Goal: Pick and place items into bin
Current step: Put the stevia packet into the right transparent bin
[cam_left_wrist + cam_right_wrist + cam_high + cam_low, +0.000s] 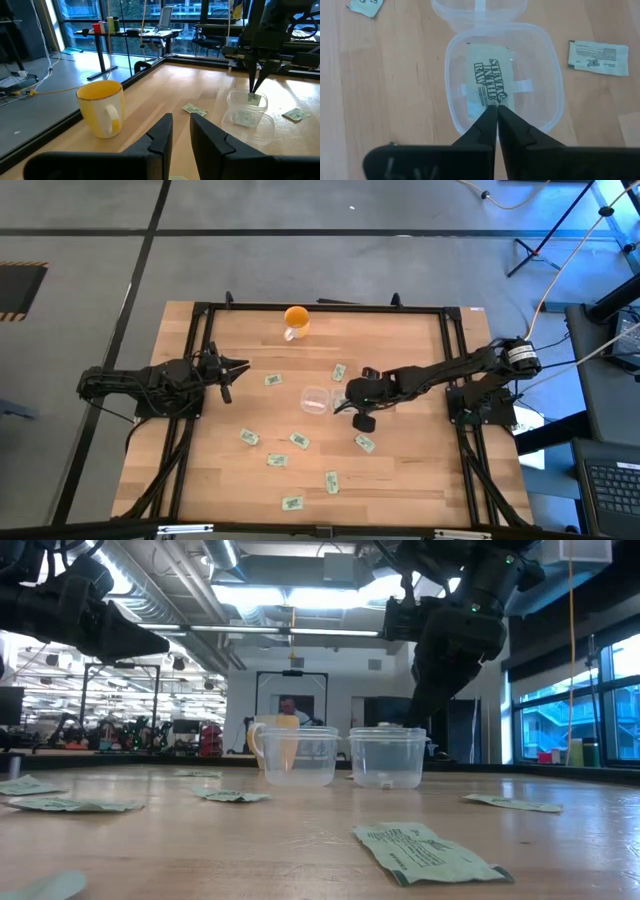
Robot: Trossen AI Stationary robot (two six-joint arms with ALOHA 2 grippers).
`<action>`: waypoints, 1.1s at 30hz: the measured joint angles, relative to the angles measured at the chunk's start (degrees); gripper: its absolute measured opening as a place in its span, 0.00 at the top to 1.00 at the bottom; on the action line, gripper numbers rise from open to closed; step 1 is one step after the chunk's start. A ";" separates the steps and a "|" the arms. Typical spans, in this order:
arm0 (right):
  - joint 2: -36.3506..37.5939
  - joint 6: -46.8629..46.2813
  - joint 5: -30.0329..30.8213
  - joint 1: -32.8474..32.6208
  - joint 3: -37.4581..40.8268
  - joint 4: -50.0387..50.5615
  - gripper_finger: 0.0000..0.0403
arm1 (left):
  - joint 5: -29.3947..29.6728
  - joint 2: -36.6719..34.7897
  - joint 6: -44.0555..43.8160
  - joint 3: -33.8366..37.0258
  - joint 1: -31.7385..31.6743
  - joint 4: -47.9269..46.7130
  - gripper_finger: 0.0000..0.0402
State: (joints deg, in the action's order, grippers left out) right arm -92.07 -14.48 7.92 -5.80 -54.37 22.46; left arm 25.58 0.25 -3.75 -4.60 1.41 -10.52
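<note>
Several pale green and white packets lie flat on the wooden table, among them one (pixel 271 380) and another (pixel 299 441). A clear plastic bin (pixel 550 100) stands mid-table with a second clear bin beside it. My right gripper (pixel 494 106) hangs over the bin, shut on one packet (pixel 487 75); the left wrist view shows it (pixel 255 92) above the bin (pixel 240 100). My left gripper (pixel 232 370) waits open near the table's left side, touching nothing. My right gripper pinches the packet by its top edge (pixel 493 102) between the two fingertips, coming from above and pointing down. The packet hangs below the fingers, lifted clear, over the bin's opening (pixel 254 98).
An orange cup (pixel 295 320) stands near the far edge, close to my left gripper's line of sight (pixel 102 107). Loose packets lie around the bin, one just beside it (pixel 597 57) and more toward the near edge (pixel 331 482). A black frame rims the table (pixel 200 310).
</note>
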 joint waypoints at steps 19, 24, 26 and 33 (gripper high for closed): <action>0.02 1.89 0.14 0.50 -1.11 -0.36 0.89 | 0.00 0.00 -0.04 0.00 0.01 -0.01 0.85; 0.07 4.21 0.75 1.28 -3.33 1.87 0.74 | 0.00 0.00 -0.04 0.00 0.02 -0.02 0.85; 0.38 5.12 2.58 1.67 -4.78 5.17 0.70 | 0.00 0.00 -0.07 0.00 0.00 0.00 0.85; 0.46 10.11 4.03 5.02 -11.26 15.67 0.65 | -0.05 0.00 -0.04 0.00 0.02 -0.02 0.85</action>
State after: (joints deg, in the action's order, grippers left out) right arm -91.61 -4.37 11.95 -0.78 -65.63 38.12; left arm 25.54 0.25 -3.79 -4.60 1.43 -10.55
